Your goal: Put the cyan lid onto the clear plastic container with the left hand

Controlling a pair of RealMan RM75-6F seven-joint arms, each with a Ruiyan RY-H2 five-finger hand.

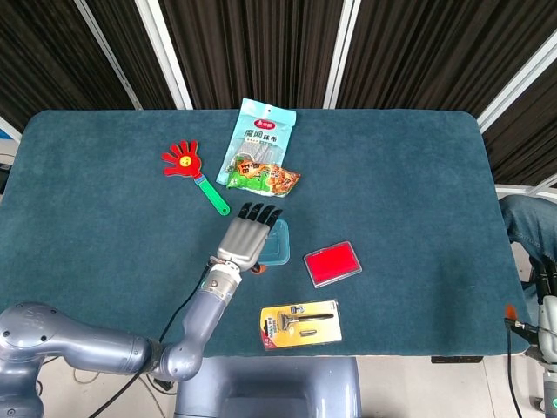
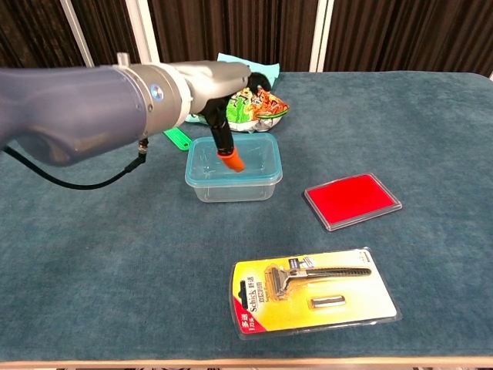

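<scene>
Item one: the clear plastic container [image 2: 233, 168], near table centre, with the cyan lid [image 2: 235, 155] already seated flat on its rim. From the head view the pair reads as one cyan rectangle [image 1: 275, 242].

Item two: my left hand [image 1: 246, 237], palm down above the container's 9 o'clock side, fingers stretched straight toward 12 and slightly apart, gripping nothing. In the chest view an orange-tipped finger [image 2: 229, 159] points down over the lid; whether it touches, I cannot tell.

Item three: my right hand [image 1: 548, 294], only partly in frame at the table's 3 o'clock edge; how far it is spread I cannot tell.

Surroundings, by bearing from the container:
- 12 o'clock, near: green snack packet [image 1: 264, 178], with a pale blue pack of cleaning cloths just behind it.
- 10 o'clock: red hand-shaped clapper with green handle [image 1: 193, 171].
- 3 o'clock, near: flat red case [image 2: 352, 200].
- 5 o'clock: carded razor on a yellow backing [image 2: 312, 289].

All rest on the teal table [image 1: 409, 174].
</scene>
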